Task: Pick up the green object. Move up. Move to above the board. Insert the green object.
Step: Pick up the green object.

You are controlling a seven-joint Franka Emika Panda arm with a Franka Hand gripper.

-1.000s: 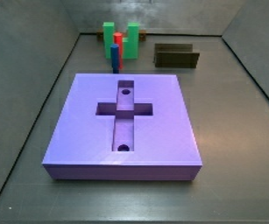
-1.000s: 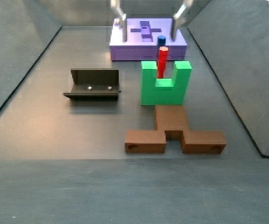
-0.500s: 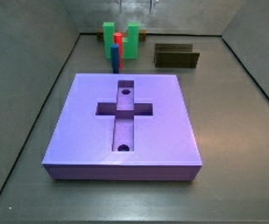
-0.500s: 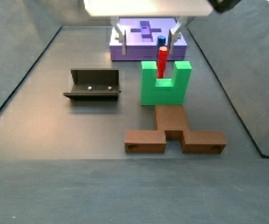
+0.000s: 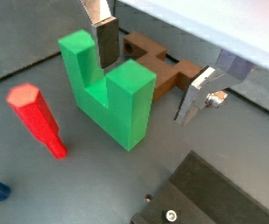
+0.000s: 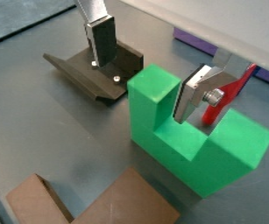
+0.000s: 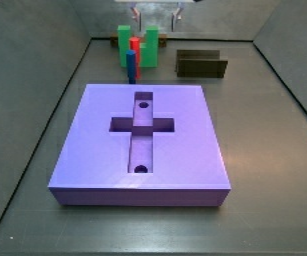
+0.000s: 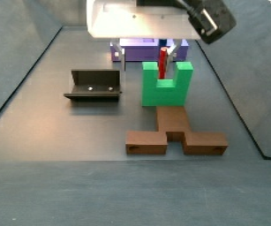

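Lowered since before, gripper [image 5: 148,77] now straddles green object [image 5: 105,87], jaws open.

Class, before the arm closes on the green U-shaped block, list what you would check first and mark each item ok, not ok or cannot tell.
1. Gripper open: ok.
2. Fingers either side of the green object: ok in both wrist views.
3. Pads touching it: cannot tell.
4. Green object upright on the floor: ok.
5. Red peg clear of the fingers: cannot tell.
6. Board recess free: ok.
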